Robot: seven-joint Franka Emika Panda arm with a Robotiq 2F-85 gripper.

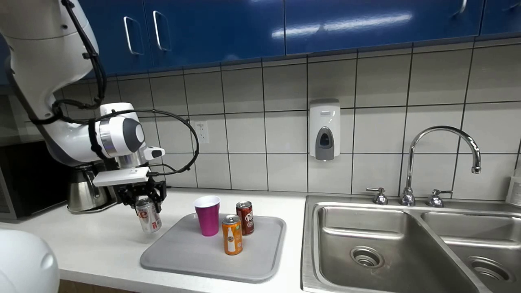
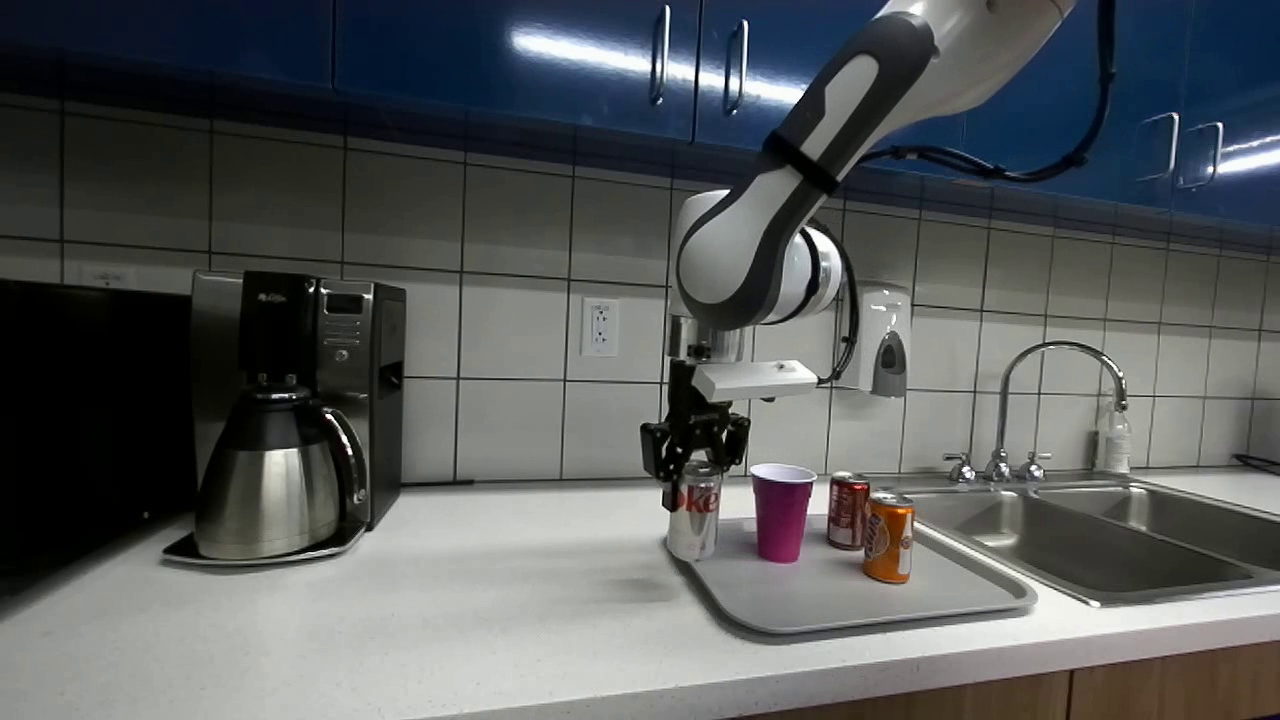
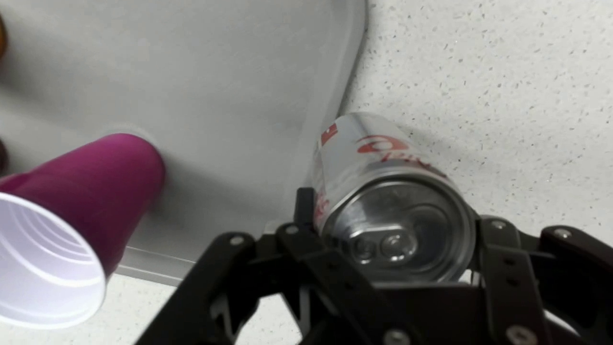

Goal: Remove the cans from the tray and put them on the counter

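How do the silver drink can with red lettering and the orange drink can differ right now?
The silver drink can with red lettering is held by the black gripper; the orange drink can is ungripped. The silver can appears lifted, while the orange can stands on the flat grey tray. Both are cylindrical with metal tops.

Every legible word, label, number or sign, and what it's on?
"oke": silver can; the word's start isn't visible, other lettering too skewed or small.
"Dr": dark red-brown can; rest too small.
Orange can: logo too blurred to read.
Coffee maker: markings too small.
Wall dispenser, clear bottle: any labels too small.
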